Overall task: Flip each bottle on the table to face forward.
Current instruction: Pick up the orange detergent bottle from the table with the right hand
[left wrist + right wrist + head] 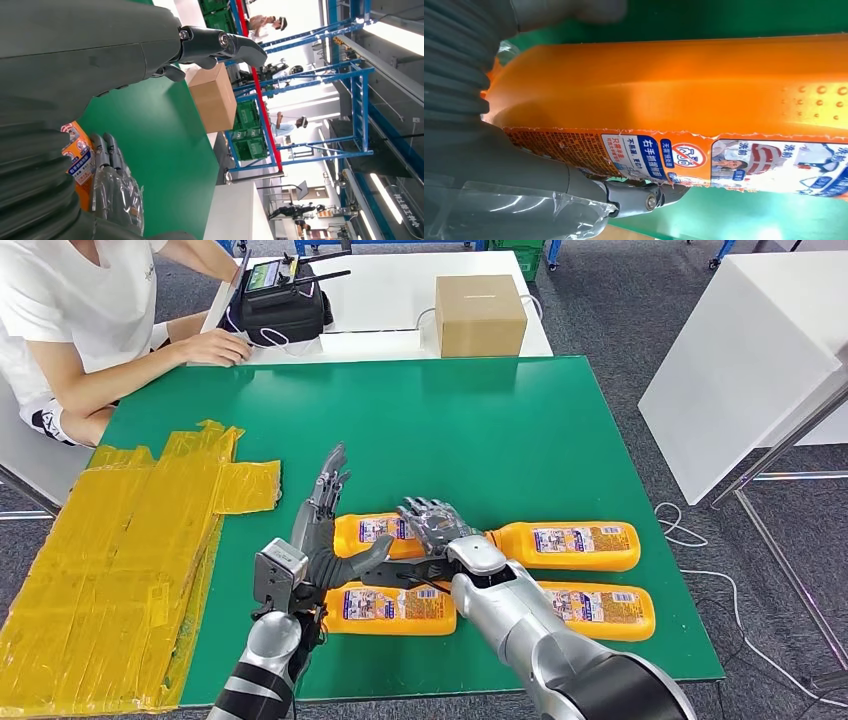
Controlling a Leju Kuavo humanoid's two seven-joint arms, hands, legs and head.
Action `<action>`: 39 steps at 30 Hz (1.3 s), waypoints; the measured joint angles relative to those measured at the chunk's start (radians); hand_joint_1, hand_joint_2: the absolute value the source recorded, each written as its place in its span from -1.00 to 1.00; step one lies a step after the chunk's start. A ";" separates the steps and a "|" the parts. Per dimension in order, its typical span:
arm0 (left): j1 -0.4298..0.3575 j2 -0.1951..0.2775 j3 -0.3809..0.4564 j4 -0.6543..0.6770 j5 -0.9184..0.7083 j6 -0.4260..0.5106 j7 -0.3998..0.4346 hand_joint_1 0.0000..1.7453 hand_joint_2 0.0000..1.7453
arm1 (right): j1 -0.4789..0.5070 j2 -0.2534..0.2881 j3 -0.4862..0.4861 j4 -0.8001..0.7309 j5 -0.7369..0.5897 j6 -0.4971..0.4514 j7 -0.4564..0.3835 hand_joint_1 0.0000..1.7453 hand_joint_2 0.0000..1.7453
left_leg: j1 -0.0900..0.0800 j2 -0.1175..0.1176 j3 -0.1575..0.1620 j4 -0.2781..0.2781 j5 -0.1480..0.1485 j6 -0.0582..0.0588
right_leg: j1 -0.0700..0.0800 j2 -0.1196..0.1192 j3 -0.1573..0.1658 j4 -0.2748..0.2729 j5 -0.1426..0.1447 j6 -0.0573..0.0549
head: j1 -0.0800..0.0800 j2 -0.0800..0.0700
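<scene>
Left to right: we see yellow taped cardboard (130,540) on the green tabletop (480,430) edge. Left hand (322,515) has its fingers spread straight and holds nothing, hovering at the left ends of the bottles. 4 orange bottles lie flat in 2 rows. Right hand (435,525) rests on the rear-left bottle (375,533); the wrist view shows its fingers wrapped around it. Front-left bottle (395,607), rear-right bottle (570,545) and front-right bottle (600,608) lie untouched.
</scene>
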 joint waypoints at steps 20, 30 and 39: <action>0.001 0.000 0.000 0.001 0.001 0.013 0.000 -1.00 1.00 | 0.037 -0.003 -0.055 -0.007 -0.018 -0.253 0.035 1.00 1.00 | 0.000 0.000 -0.001 0.000 0.000 0.000 | 0.000 0.000 -0.001 0.000 0.000 0.000 | 0.000 0.000; 0.003 0.000 0.000 0.001 0.001 0.019 0.000 -1.00 1.00 | 0.063 -0.009 -0.142 -0.083 -0.111 -0.435 -0.070 1.00 1.00 | 0.000 0.000 -0.001 0.000 0.000 0.000 | 0.000 0.000 -0.001 0.000 0.000 0.000 | 0.000 0.000; 0.005 0.000 0.000 0.001 0.001 0.034 -0.011 -1.00 1.00 | 0.111 -0.011 -0.222 -0.202 -0.230 -0.538 -0.221 1.00 1.00 | 0.000 0.000 -0.001 0.000 0.000 0.000 | 0.000 0.000 -0.001 0.000 0.000 0.000 | 0.000 0.000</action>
